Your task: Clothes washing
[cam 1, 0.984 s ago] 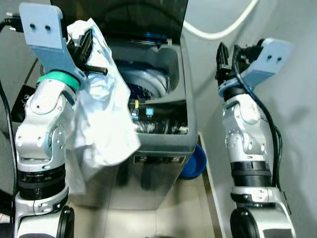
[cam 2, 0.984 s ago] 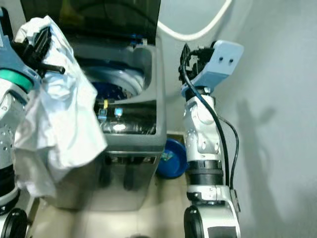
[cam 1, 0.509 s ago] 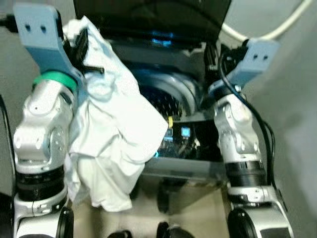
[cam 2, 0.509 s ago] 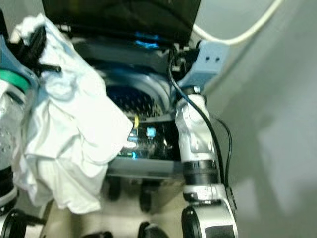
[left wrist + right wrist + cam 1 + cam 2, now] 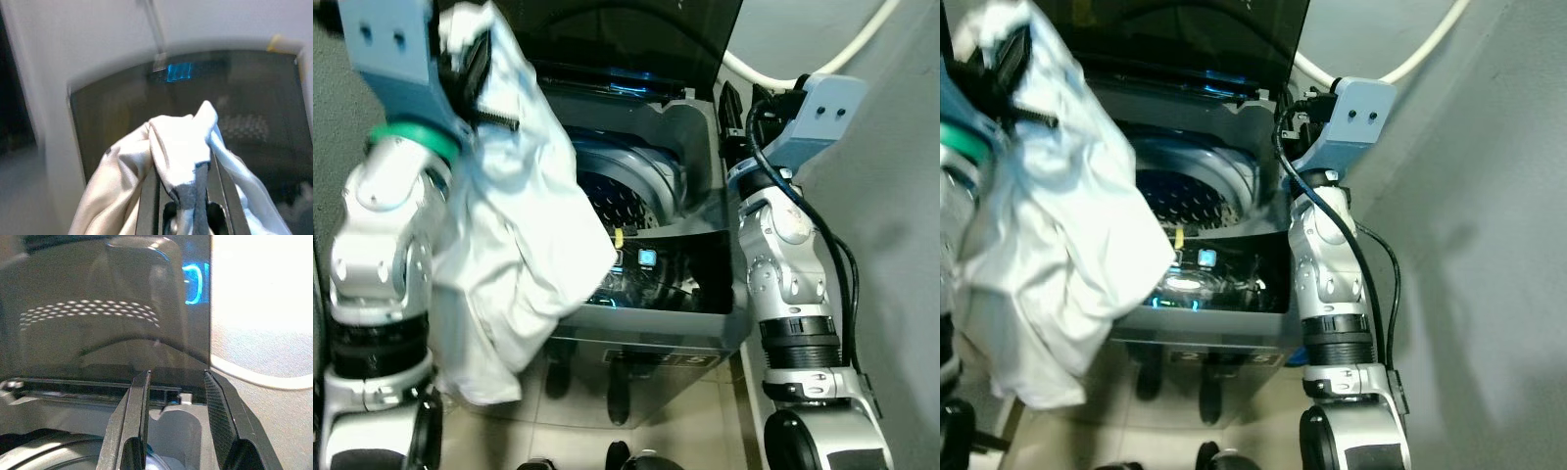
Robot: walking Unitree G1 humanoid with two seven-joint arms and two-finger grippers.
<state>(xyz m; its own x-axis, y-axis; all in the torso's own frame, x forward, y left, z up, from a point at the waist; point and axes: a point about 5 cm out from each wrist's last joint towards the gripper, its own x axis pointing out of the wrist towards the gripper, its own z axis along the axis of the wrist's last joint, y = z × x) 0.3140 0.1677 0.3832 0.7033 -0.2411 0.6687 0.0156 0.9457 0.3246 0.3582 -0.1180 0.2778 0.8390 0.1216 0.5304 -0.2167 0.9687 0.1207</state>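
The left tool [image 5: 475,73] is raised at the left rear corner of the washing machine [image 5: 700,328], its fingers clamped on a white garment [image 5: 524,245]. The garment hangs from the tool down across the machine's left edge and front left corner, and covers part of the drum opening. In the left wrist view the white cloth [image 5: 181,152] is bunched between the two black fingers [image 5: 146,205], with a dark seam running down the fold.

The washing machine is top-loading, with its dark lid [image 5: 636,29] raised upright at the rear edge. The perforated drum [image 5: 622,196] is exposed. Lit blue indicators [image 5: 644,258] show on the front control panel.

The right tool [image 5: 176,396] is at the right rear corner, above the machine's rim, fingers set apart and holding nothing.
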